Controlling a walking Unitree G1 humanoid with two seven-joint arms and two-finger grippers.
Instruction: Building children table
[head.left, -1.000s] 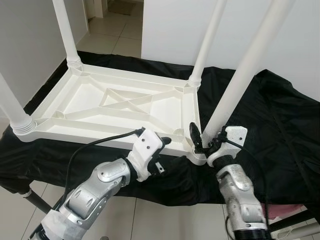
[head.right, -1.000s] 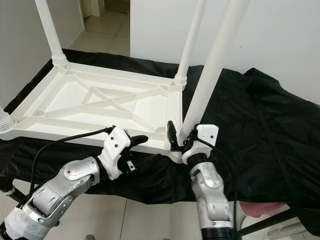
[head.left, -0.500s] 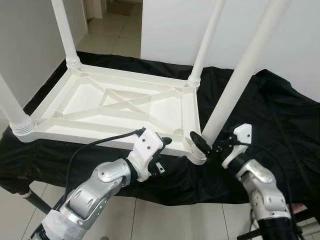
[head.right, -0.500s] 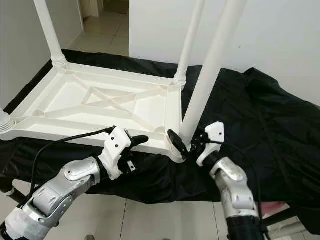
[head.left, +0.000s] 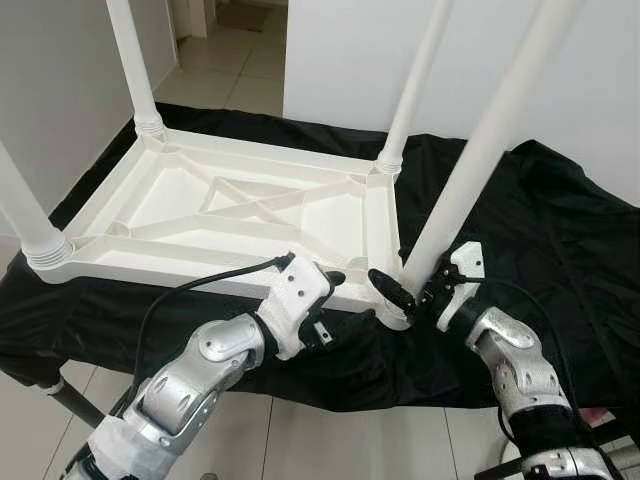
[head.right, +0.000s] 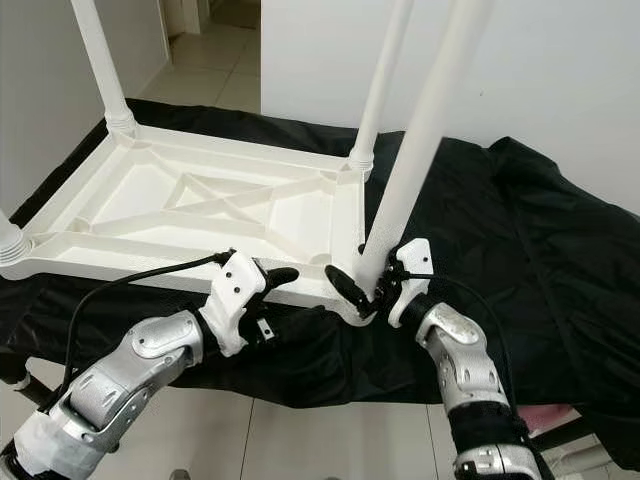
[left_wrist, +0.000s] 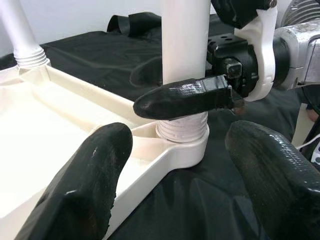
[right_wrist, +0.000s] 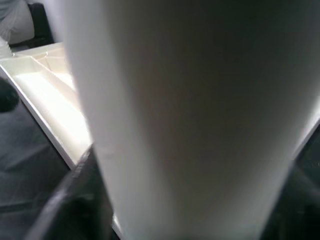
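A white plastic children's table (head.left: 200, 275) lies upside down on a black cloth (head.left: 540, 230), all its legs pointing up. My right gripper (head.left: 408, 285) is shut around the near right leg (head.left: 470, 170), just above its threaded collar. One of its black fingers (left_wrist: 180, 97) lies across the front of that leg (left_wrist: 185, 45). The leg (right_wrist: 190, 115) looms very close in the right wrist view. My left gripper (head.left: 325, 295) hovers open at the table's front rim, a little left of that corner, its wide-spread fingertips (left_wrist: 80, 190) holding nothing.
The other legs stand at the far left (head.left: 130, 60), far right (head.left: 415, 80) and near left (head.left: 20, 210) corners. The cloth-covered surface ends just below my arms, with tiled floor (head.left: 300, 440) beneath. A white wall (head.left: 350, 50) rises behind.
A second ago my right gripper held the leg's base. Half a second ago it had let go and swung right. Now it is back on the leg. The left arm has hardly moved.
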